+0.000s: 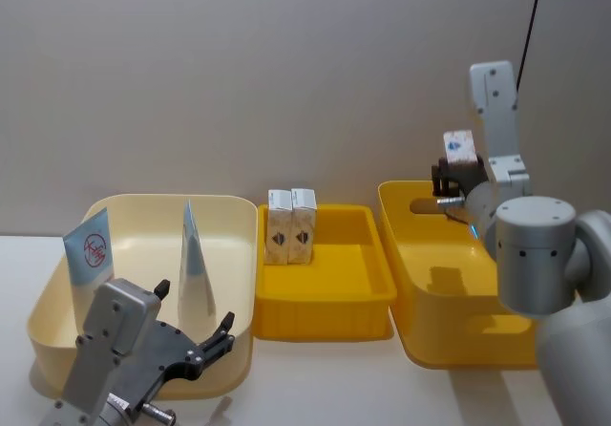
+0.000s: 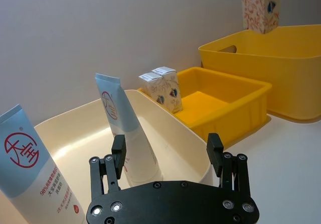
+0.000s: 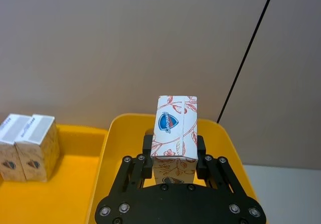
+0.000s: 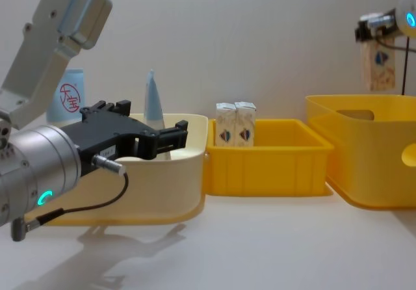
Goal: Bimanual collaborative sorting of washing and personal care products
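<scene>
right gripper (image 3: 174, 151) pinches a carton (image 3: 175, 126) high over the tub (image 1: 434, 321) below it, mid-carry, and next it likely needs a swing left and down to the tray (image 1: 325, 323) holding two matching cartons (image 1: 291, 227) (left gripper (image 2: 166, 146) hangs spread, tube (image 2: 123, 126) just ahead).

Bright, even light fr above; soft, faint shadows on table (image 4: 260, 251).
</scene>
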